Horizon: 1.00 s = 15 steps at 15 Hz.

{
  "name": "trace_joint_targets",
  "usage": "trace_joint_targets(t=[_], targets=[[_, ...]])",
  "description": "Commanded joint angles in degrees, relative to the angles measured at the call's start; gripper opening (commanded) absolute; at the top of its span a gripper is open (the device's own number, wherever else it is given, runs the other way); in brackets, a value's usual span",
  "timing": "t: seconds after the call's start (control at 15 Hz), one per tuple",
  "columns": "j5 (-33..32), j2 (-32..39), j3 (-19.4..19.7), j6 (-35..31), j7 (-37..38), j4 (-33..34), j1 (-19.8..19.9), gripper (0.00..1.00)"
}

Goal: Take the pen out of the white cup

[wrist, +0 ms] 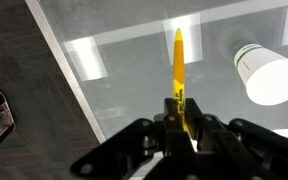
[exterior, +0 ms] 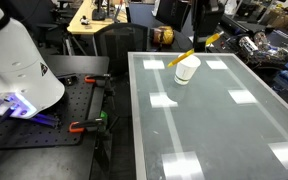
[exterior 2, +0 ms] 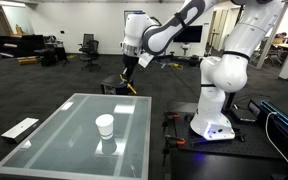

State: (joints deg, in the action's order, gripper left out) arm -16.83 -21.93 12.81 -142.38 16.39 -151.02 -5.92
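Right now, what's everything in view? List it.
table: 1, glass top, centre of scene
cup: 1, white, upright on the table
pen: 1, yellow, out of the cup, held in the air over the glass
clamps: 2, orange handles, on the black board beside the table
arm: 1, white, raised over the table
jaws: shut on the pen, apart from the cup

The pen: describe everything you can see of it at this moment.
The pen is thin, straight and yellow, plastic-looking, narrowing to a point at one end. The claw is shut near its middle. It is fully out of the white cup, touches nothing else, and hangs in the air over the glass table.
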Motion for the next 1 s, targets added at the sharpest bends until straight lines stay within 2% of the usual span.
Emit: trace_joint_targets(t=[0.0,0.27,0.93], targets=[[5.2,2.9,-5.1,0.3,-5.0,1.7,4.6,0.04],[10.0,7.9,-6.8,2.4,-10.0,5.0,5.4,0.04],[10.3,21.5,-8.5,10.1,-10.6,15.8,6.4,0.04]])
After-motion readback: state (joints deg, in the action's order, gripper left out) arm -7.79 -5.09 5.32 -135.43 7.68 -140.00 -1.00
